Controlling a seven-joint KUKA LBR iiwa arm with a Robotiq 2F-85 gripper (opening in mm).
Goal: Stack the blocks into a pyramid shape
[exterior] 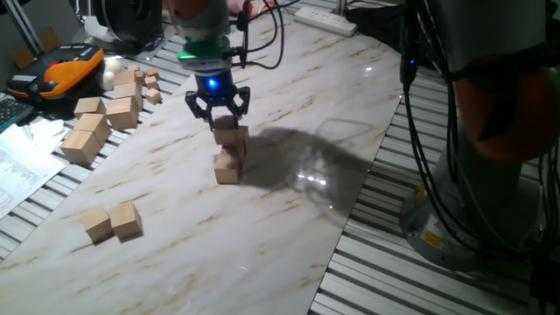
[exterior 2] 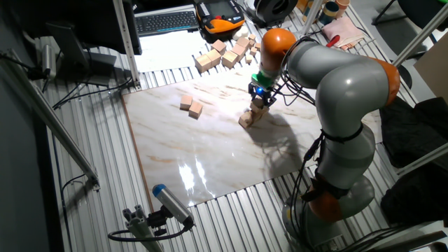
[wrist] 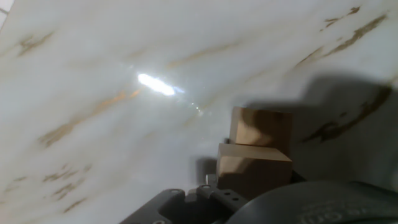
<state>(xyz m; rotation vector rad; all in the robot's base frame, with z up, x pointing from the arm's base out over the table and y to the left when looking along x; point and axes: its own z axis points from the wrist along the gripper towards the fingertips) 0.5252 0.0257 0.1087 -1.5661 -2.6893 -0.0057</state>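
Loose pair: two blocks [exterior: 113, 220] are seen touching, left on the tabletop [exterior: 289, 219], well apart from the stack.
Stack: blocks [exterior: 229, 154] are piled directly beneath the jaws.
Gripper [exterior: 217, 109]: jaws apart, a block between; the block is held.

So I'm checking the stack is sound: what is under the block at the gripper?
Under the top block at the gripper sit more blocks in an uneven column on the marble tabletop. How their faces meet is hidden.
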